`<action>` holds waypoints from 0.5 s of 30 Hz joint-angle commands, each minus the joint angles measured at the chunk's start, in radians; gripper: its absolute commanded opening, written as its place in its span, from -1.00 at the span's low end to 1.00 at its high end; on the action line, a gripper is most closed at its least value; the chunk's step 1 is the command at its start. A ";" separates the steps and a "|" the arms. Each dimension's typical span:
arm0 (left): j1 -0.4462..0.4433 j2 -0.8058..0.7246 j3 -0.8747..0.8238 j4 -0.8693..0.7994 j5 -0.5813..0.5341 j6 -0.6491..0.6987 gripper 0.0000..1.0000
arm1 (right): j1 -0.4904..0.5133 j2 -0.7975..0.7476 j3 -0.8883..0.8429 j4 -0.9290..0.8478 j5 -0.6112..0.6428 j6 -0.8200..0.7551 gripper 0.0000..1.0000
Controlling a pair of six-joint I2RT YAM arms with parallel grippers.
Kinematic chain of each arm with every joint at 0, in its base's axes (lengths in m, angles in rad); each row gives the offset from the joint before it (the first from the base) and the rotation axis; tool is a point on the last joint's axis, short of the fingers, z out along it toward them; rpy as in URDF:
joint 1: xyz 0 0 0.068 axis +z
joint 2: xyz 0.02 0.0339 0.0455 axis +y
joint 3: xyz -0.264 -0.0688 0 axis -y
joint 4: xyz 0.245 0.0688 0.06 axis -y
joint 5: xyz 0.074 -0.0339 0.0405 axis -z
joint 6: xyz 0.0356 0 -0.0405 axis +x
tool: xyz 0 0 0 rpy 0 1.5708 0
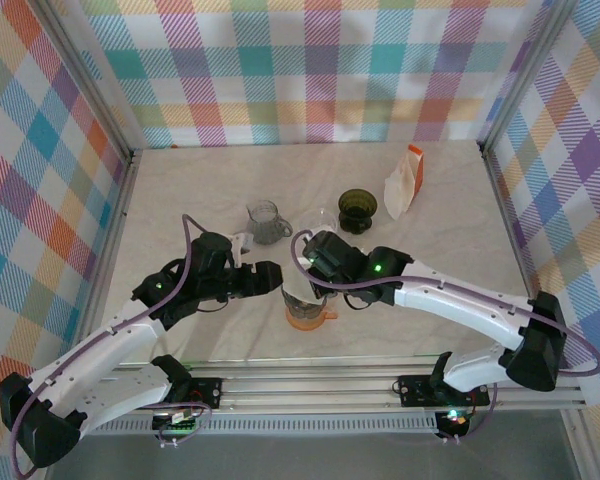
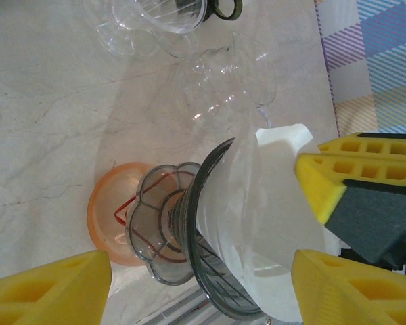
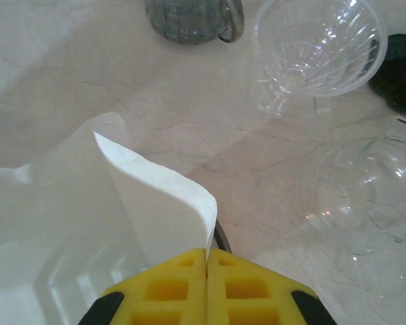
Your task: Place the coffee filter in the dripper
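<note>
Plaid walls point(image 1: 280, 70) close in a pale marble table point(image 1: 180, 200), and both arms meet near its middle. The smoky dripper point(image 2: 210, 281) stands there on an orange saucer point(image 2: 105, 217).

The white filter point(image 2: 257, 217) sits in the dripper's mouth. Its cone points down into the bowl, and one flap of its rim rises above the edge. The right gripper point(image 3: 207, 261) has its yellow fingers pressed flat together on that flap, with paper curling up out of the pinch. From the fingers, the filter hangs down and away into the dripper, with its long axis along the dripper's own.

The left gripper point(image 1: 272, 278) reaches in from the left with its fingers point(image 2: 54, 291) spread wide on either side of the dripper. Whether they touch it is unclear.

The filter looks lodged but not fully seated. The coming move probably turns on that raised flap, which has to go down along the cone's axis before the fingers let go, or the paper may spring back or lift out. The right arm is the nearer one and already has hold of the paper. The left is placed to steady the dripper.

A glass mug point(image 1: 265, 222) stands farther back.
</note>
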 commanded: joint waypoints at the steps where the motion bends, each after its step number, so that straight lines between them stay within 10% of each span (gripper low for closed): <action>1: -0.012 0.014 0.002 0.041 -0.010 -0.013 0.36 | 0.017 0.024 0.033 -0.040 0.077 0.005 -0.98; 15: -0.039 0.085 -0.023 0.067 -0.014 -0.004 -0.06 | 0.045 0.066 0.049 -0.049 0.108 0.020 -0.91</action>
